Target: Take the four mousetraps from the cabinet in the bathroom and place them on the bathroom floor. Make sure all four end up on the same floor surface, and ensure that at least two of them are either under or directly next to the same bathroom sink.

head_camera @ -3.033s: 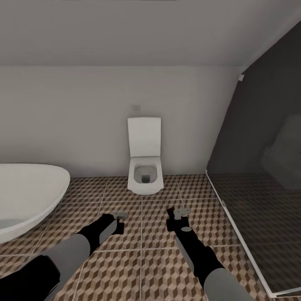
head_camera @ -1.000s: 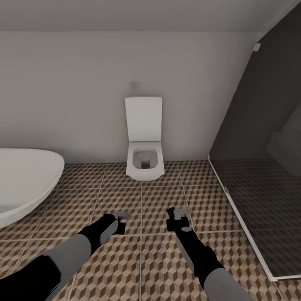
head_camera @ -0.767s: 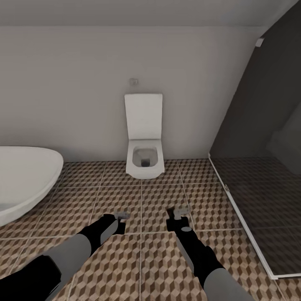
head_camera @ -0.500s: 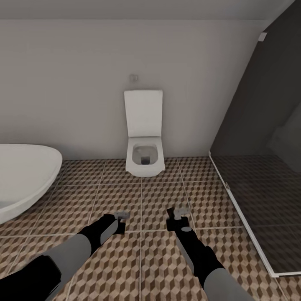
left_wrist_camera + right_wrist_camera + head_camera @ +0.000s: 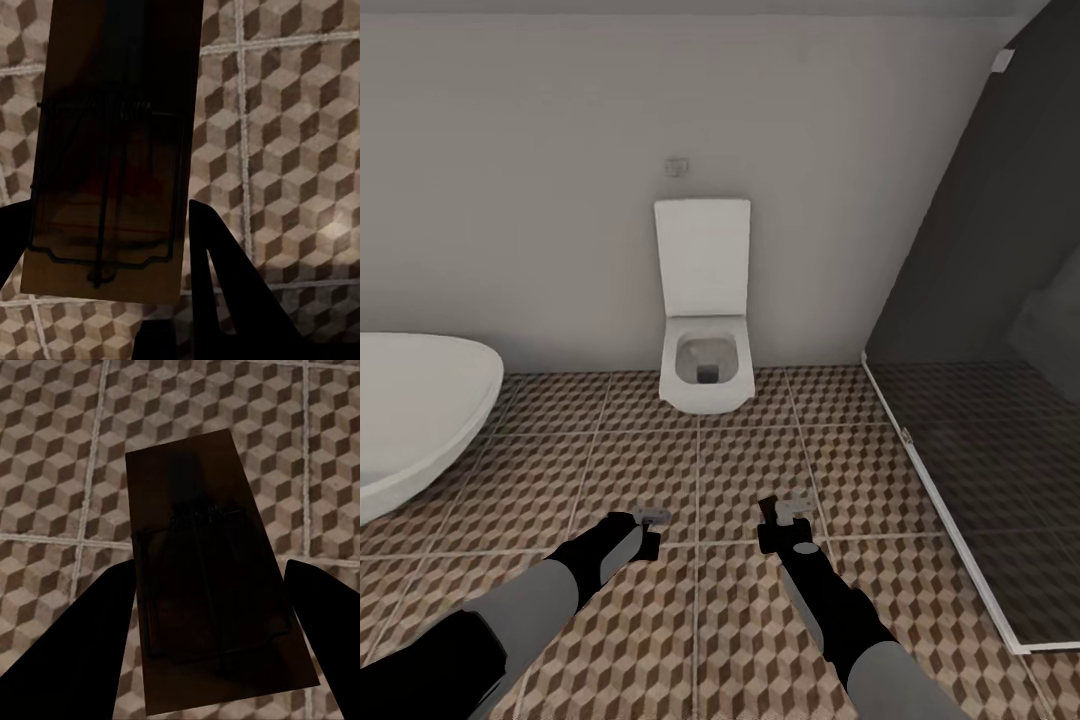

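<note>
Both arms reach forward low over the bathroom floor (image 5: 700, 470) of cube-patterned tiles. My left gripper (image 5: 651, 518) is shut on a mousetrap (image 5: 112, 150), a brown wooden slab with dark wire parts, held flat above the tiles. The right gripper (image 5: 791, 509) is shut on a second mousetrap (image 5: 210, 592), which looks dark in shadow between the two black fingers (image 5: 75, 652). The cabinet and the bathroom sink are out of view.
A white wall-hung toilet (image 5: 703, 340) with its lid up stands straight ahead against the white wall. A white oval bathtub (image 5: 410, 410) is at the left. A glass shower screen (image 5: 980, 420) over darker tiles closes off the right side.
The whole head view has shifted: the toilet and wall sit higher and a little nearer, so the camera has moved. Both arms keep their pose and their hold on the mousetraps.
</note>
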### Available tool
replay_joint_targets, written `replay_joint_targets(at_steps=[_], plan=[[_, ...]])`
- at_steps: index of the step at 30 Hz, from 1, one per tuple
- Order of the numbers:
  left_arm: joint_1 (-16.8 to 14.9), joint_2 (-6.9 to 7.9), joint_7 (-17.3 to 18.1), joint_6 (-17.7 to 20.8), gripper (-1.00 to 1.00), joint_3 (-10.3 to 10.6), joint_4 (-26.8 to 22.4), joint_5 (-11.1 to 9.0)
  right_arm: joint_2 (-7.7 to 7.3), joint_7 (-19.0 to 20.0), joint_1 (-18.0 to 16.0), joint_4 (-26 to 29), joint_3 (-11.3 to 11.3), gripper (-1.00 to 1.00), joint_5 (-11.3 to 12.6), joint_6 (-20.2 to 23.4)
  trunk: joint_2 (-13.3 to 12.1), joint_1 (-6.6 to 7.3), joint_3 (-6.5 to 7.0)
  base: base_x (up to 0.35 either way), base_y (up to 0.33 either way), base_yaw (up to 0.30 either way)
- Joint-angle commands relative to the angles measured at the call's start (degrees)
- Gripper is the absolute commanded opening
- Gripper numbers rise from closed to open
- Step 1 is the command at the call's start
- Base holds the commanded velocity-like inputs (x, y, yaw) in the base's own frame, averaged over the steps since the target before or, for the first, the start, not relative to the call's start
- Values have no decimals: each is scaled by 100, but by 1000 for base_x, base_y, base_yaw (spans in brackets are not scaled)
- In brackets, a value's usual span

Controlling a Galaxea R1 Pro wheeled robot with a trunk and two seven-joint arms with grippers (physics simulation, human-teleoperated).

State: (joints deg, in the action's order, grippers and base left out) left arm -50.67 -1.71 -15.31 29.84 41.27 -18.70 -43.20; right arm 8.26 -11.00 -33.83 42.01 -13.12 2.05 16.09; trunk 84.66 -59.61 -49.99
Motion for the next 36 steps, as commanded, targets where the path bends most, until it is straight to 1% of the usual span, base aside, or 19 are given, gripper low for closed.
replay_joint_targets(at_steps=[1, 6, 10, 14, 23, 36], plan=[[-4, 4, -43, 22, -100, 42, -11, -40, -2, -43, -2, 9, -24, -100, 19, 34, 2, 0, -13, 0, 0, 0], [-4, -15, -43, 15, -100, 51, -21, -40, -1, -43, -1, 9, -30, -100, 16, 28, 2, 0, -59, 0, 0, 0], [-4, -104, -49, 12, -100, 90, -28, -34, 0, -43, -1, 9, -33, -100, 15, 26, 2, 0, -89, 0, 0, 0], [-4, -130, -59, 13, -100, 98, -22, -32, 0, -43, -2, 9, -33, -100, 15, 24, 2, 0, -105, 94, 13, 0], [-4, -137, -68, 13, -100, 100, -20, -27, 0, -43, -1, 9, -33, -100, 15, 25, 2, 0, -110, 296, 61, 0], [-4, -137, -68, 13, -100, 100, -20, -31, 0, -43, -1, 9, -33, -100, 15, 25, 2, 0, -110, 330, 6, 0]])
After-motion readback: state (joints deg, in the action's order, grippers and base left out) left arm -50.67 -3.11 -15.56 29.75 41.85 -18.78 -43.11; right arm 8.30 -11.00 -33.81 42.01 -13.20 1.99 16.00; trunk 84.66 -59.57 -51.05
